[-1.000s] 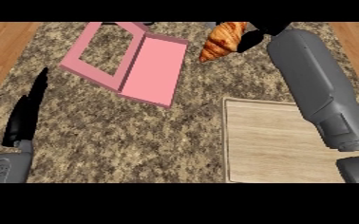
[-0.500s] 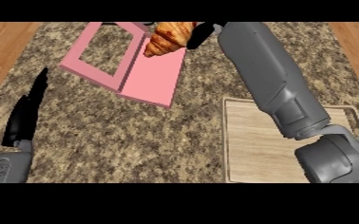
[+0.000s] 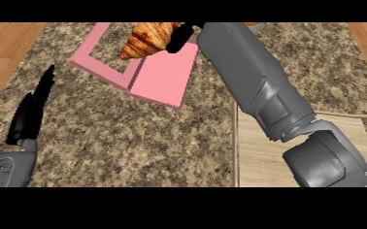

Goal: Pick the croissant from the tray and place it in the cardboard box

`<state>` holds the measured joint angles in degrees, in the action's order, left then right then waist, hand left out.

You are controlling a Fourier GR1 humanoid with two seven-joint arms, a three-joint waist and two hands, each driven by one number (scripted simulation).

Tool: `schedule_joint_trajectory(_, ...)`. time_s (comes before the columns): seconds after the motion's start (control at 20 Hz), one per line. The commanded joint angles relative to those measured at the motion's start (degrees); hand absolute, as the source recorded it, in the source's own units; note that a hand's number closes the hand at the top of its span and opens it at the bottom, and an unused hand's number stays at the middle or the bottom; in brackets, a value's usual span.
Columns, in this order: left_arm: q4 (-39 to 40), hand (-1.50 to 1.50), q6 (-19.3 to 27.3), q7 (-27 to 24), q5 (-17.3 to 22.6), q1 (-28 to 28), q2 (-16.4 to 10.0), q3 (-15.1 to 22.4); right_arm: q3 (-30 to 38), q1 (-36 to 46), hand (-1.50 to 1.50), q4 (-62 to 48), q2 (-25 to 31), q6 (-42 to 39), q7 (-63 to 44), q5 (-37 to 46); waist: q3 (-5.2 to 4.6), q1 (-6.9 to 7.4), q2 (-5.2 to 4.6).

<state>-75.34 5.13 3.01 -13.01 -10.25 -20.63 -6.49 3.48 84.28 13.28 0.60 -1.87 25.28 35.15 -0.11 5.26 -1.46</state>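
Note:
A golden-brown croissant (image 3: 147, 39) hangs in the air over the middle of the pink box (image 3: 99, 68), which lies open at the back left with its windowed lid folded out to the left. My right hand (image 3: 178, 37) is shut on the croissant's right end; only some black fingers show past the grey forearm. The light wooden tray (image 3: 258, 150) lies at the lower right, partly hidden by that arm, and nothing shows on its bare part. My left hand (image 3: 31, 109) rests open at the left edge, fingers pointing up.
A speckled granite counter (image 3: 129, 140) fills the middle. Wooden strips (image 3: 18, 39) show beyond it at the far left and far right. My right forearm (image 3: 251, 77) crosses diagonally from the lower right to the box.
My right arm has swung left with the croissant, from over the counter beside the box's solid base to over its windowed lid and the fold. The left hand has stayed put.

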Motion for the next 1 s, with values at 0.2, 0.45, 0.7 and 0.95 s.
schedule_joint_trajectory(0.2,0.3,0.0,-1.0,2.5,-1.0,-4.8,0.4,1.7,-3.6,1.9,1.5,-5.8,-0.6,4.8,-3.0,-0.9,-0.08,3.5,-0.83)
schedule_joint_trajectory(0.45,2.3,0.0,-0.6,0.0,-1.5,-5.9,1.2,2.1,-2.5,2.6,-1.5,-8.5,-0.6,4.8,-8.8,-3.4,-0.18,5.15,-1.45)
schedule_joint_trajectory(0.7,0.7,0.0,-1.0,0.1,-1.7,-5.1,2.2,3.4,-1.9,-0.9,-1.5,-10.7,-0.6,4.0,-8.6,-5.1,-0.09,7.07,-1.49)
schedule_joint_trajectory(0.95,3.5,0.0,-0.8,0.1,-2.5,-7.1,2.7,3.9,-0.4,-0.5,-1.5,-8.4,-0.6,5.3,-4.5,-7.6,-0.07,6.28,-1.74)
